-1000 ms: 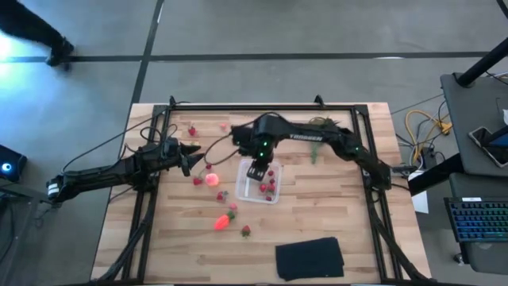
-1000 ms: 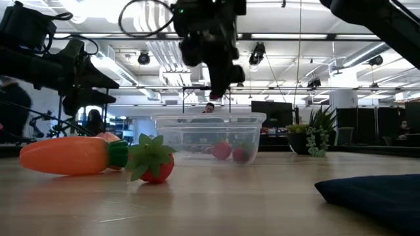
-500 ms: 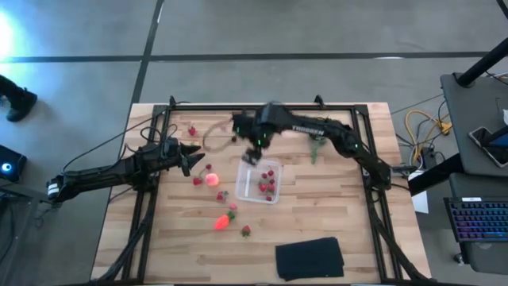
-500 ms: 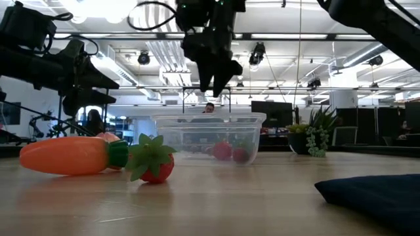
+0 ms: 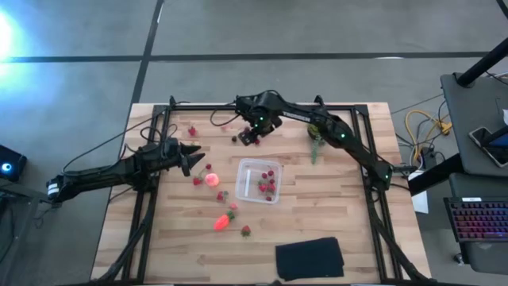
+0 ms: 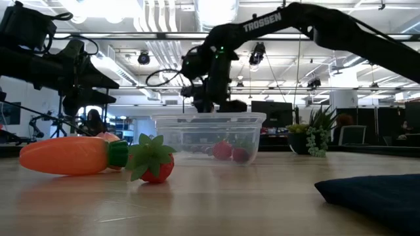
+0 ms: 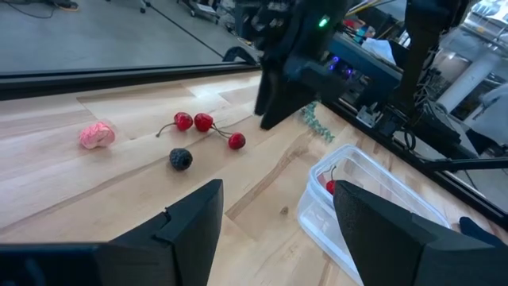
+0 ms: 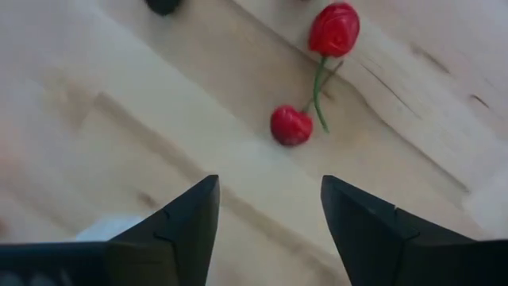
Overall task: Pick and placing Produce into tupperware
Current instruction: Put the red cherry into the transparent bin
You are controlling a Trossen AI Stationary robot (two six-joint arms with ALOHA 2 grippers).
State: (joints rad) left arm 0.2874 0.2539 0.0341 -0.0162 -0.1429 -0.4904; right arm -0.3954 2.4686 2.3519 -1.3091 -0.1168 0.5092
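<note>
Above the stemmed cherries (image 8: 313,75) at the far side of the surface, the right end effector (image 5: 252,137) hovers open and empty, needing descent, then carry to the nearby tupperware (image 5: 259,180).

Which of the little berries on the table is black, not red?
The blackberry, lying just beside the stemmed red cherries. It is the only dark, bumpy one.

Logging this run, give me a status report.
Right gripper open, empty, over cherries. Left gripper open, waiting. Tupperware holds some berries. Nothing in the way.
</note>
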